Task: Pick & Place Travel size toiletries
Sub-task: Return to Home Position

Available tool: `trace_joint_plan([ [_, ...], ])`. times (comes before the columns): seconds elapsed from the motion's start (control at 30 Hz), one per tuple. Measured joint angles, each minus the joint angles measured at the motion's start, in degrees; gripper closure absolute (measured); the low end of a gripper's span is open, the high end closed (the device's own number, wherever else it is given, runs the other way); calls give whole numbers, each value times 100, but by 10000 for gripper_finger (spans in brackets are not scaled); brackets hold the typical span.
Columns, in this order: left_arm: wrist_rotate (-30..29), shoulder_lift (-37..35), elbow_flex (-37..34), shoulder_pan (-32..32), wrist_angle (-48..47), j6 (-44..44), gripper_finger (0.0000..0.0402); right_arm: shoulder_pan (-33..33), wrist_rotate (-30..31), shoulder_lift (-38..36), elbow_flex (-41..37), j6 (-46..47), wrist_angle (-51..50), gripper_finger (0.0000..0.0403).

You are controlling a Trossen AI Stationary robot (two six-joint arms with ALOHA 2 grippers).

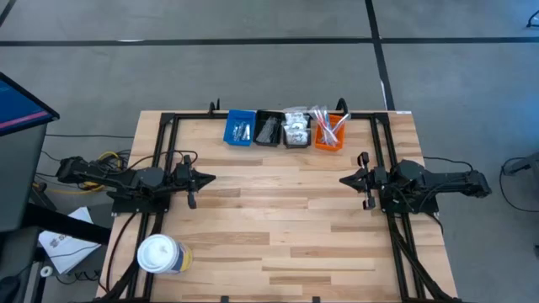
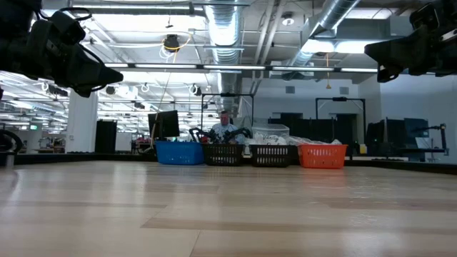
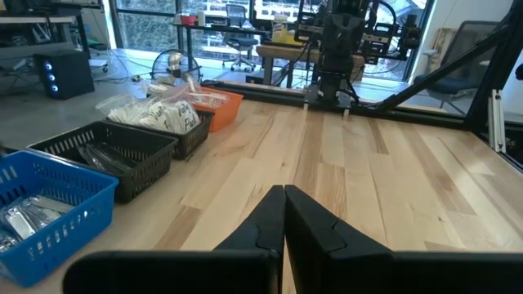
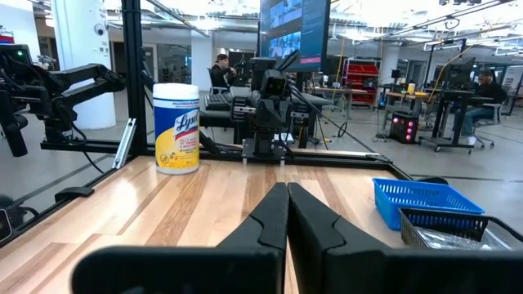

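Wooden table (image 1: 278,219), white sachets (image 1: 296,129) (crinkly, heaped)

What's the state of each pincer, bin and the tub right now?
Left pincer: shut, empty.
Right pincer: shut, empty.
Blue bin: upright, silvery packets inside.
Black bin next to blue: dark slim items inside.
Black bin next to orange: heaped with white packets.
Orange bin: sticks poking over its rim.
Tub: upright.
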Motion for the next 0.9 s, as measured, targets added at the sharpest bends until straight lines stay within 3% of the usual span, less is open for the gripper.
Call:
trace_joint_plan([
  [0.9,0,0,0,0,86,-2,400,0,-1,0,-1,0,-1,403],
])
